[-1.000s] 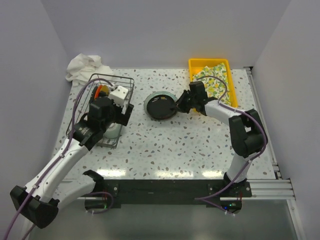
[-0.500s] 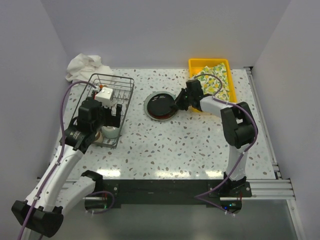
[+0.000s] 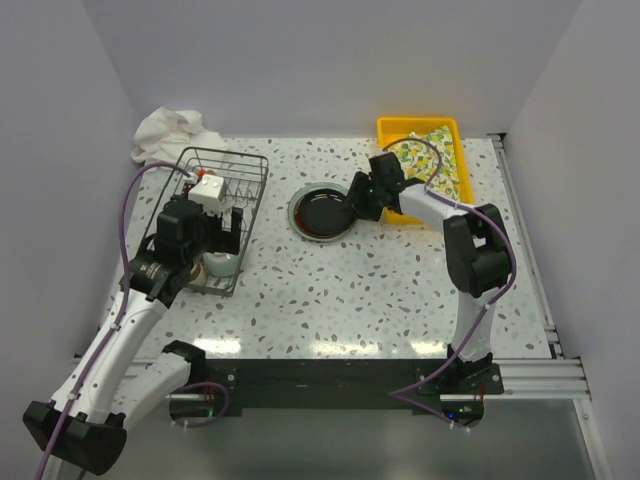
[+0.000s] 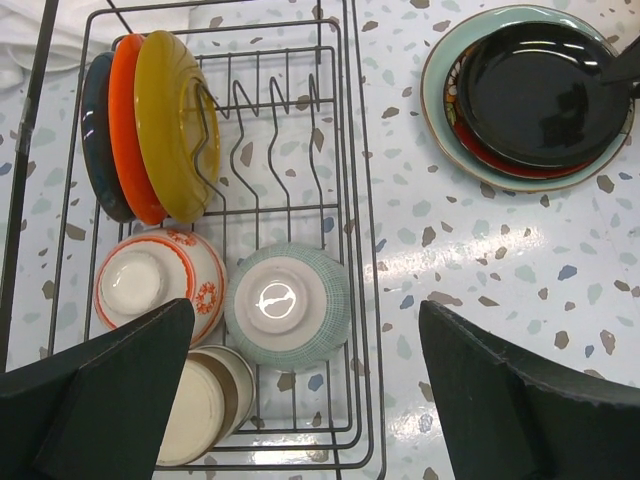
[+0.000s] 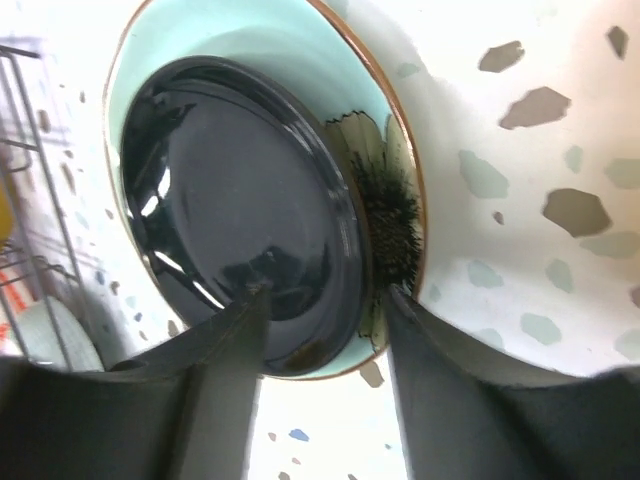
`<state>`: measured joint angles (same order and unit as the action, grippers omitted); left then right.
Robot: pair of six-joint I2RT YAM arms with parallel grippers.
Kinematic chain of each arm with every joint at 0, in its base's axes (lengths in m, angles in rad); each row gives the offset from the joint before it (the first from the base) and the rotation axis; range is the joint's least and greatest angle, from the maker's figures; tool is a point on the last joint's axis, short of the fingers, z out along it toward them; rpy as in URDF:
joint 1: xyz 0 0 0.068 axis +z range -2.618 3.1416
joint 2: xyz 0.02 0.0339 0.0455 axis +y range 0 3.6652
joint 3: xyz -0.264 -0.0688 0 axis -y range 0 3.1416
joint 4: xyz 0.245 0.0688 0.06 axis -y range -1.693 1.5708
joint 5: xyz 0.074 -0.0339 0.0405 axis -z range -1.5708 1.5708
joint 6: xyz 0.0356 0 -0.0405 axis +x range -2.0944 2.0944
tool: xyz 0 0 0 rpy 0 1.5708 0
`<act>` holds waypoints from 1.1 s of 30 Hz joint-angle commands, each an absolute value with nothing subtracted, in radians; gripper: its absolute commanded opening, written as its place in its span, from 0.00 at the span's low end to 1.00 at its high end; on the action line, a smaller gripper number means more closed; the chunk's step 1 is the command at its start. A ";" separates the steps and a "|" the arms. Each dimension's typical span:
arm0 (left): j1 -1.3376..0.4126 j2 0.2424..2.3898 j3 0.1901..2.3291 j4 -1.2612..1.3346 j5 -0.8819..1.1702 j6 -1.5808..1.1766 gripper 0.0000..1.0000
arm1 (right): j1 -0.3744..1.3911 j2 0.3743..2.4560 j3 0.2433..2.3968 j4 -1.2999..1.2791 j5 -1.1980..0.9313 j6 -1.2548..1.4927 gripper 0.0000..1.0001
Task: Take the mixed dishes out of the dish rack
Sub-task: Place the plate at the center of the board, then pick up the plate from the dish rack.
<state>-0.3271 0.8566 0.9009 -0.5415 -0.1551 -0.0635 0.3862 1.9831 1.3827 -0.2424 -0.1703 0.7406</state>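
Right gripper point(image 5: 328, 295) is at the right rim of the plate stack mid-bench, jaws half apart astride the black plate point(image 5: 230, 200), clamping nothing. That plate lies flat on the patterned plate point(image 5: 385, 190) and pale green plate point(image 5: 300, 50). Left gripper point(image 4: 305, 310) gapes wide and empty over the dish rack point(image 3: 255, 185) by the bench's left edge. In the rack we see a dark teal plate point(image 4: 95, 140), orange plate point(image 4: 125, 130) and yellow plate point(image 4: 170, 120) upright at the far end. At the near end are a red-white bowl point(image 4: 150, 285), green-striped bowl point(image 4: 285, 305) and cup point(image 4: 200, 410).
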 commanded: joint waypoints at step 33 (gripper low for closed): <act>-0.038 1.348 0.839 0.086 -0.166 -0.051 0.50 | 0.433 1.074 0.976 -0.472 -0.055 0.420 0.89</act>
<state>-0.0589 1.3235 0.8371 -0.0460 -0.2382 -0.0811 0.4309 1.1130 1.0023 -0.4625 -0.0471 0.4538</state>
